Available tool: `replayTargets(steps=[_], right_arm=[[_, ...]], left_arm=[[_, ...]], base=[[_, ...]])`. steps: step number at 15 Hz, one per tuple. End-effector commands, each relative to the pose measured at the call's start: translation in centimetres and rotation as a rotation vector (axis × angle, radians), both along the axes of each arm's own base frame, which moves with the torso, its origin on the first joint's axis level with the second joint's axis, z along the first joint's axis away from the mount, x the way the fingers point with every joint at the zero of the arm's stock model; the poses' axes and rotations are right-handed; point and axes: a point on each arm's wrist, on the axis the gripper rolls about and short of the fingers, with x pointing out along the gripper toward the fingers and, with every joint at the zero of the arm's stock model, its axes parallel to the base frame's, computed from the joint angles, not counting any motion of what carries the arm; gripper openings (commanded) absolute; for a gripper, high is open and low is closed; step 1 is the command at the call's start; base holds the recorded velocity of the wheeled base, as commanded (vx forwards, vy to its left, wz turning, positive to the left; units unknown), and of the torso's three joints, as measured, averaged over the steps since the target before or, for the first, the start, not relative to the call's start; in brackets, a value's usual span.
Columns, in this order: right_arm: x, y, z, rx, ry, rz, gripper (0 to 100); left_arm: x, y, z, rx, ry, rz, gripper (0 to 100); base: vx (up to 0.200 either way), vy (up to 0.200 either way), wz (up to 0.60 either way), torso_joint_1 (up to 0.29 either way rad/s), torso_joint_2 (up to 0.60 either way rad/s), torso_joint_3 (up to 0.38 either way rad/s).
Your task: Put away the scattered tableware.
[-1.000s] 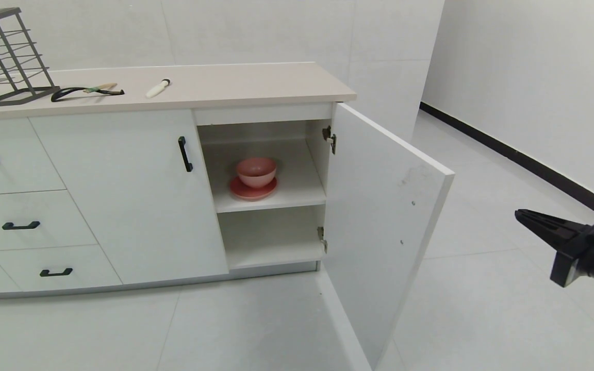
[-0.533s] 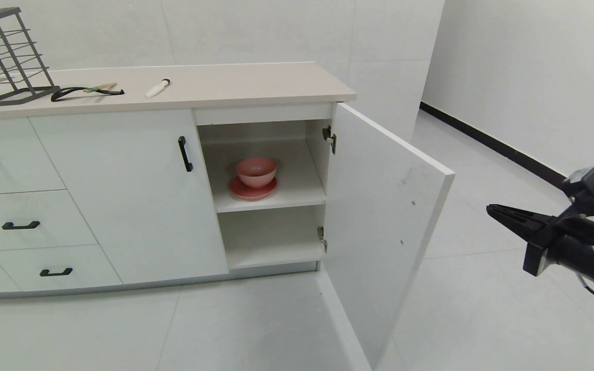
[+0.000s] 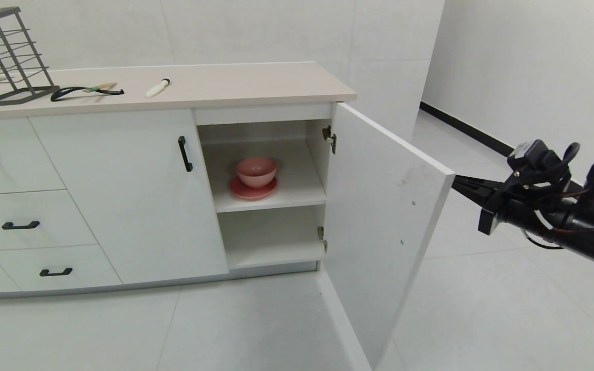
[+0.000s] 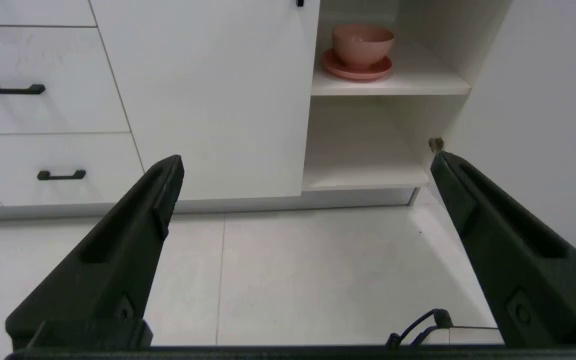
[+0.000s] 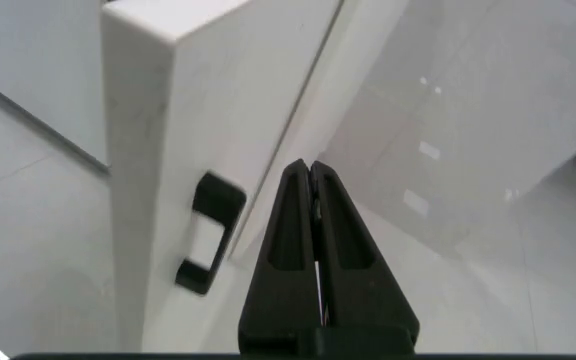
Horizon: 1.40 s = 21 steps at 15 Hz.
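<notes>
Two pieces of tableware are seen stowed in the head view: a pink bowl point(image 3: 256, 171) is set upright, mouth up, on a pink plate point(image 3: 253, 191) on the upper shelf point(image 3: 297, 193) of the open cupboard. Being round, neither has a long axis to speak of. On the countertop point(image 3: 256, 82), a white-handled utensil point(image 3: 158, 88) and a dark utensil point(image 3: 86, 91) with a pale grip are left lying flat beside a wire rack point(image 3: 8, 56). The long axis of the first runs slantwise, from near-left to far-right. That of the second runs roughly along the counter's length. The task is therefore judged to be partly done, with these two and the open cabinet door point(image 3: 379, 221) left to deal with. The right gripper point(image 3: 464, 182) is held just behind the door's free edge. In the left wrist view, the left gripper point(image 4: 306, 165) is shown spread wide and empty above the floor, well apart from the cupboard, with the bowl point(image 4: 363, 43) and plate point(image 4: 356, 70) seen beyond it. In the right wrist view, the right gripper point(image 5: 311, 168) is seen clenched with nothing between its fingers, aimed at the door's point(image 5: 198, 100) outer face near the black handle point(image 5: 208, 235). A push to close the door is judged likely.
</notes>
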Motion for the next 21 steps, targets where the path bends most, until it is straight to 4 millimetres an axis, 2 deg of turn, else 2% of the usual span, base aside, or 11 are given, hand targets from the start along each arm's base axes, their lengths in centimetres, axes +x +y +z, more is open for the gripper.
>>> replayTargets(steps=[1,2,5,12,18,21], right_arm=[[1.7,0.3,-1.3,-0.003,0.031,0.012,0],[2.3,0.7,-1.5,-0.005,0.026,0.03,0],[2.3,2.2,-1.5,0.0,0.005,0.107,0],[1.7,3.3,-1.8,-0.008,0.013,0.149,0],[0.9,7.0,-1.3,-0.003,-0.002,0.267,0],[0.9,8.2,-0.9,0.0,-0.021,0.299,0]], left_arm=[[0.0,0.0,0.0,0.0,-0.001,0.0,100],[0.0,0.0,0.0,0.0,-0.001,0.0,100],[0.0,0.0,0.0,0.0,-0.001,0.0,100],[0.0,0.0,0.0,0.0,-0.001,0.0,100],[0.0,0.0,0.0,-0.003,-0.001,0.0,100],[0.0,0.0,0.0,-0.005,-0.001,0.002,100]], base=[[0.0,0.0,0.0,0.0,0.0,0.0],[0.0,0.0,0.0,0.0,0.0,0.0],[0.0,0.0,0.0,0.0,0.0,0.0],[0.0,0.0,0.0,0.0,0.0,0.0],[0.0,0.0,0.0,0.0,0.0,0.0],[0.0,0.0,0.0,0.0,0.0,0.0]])
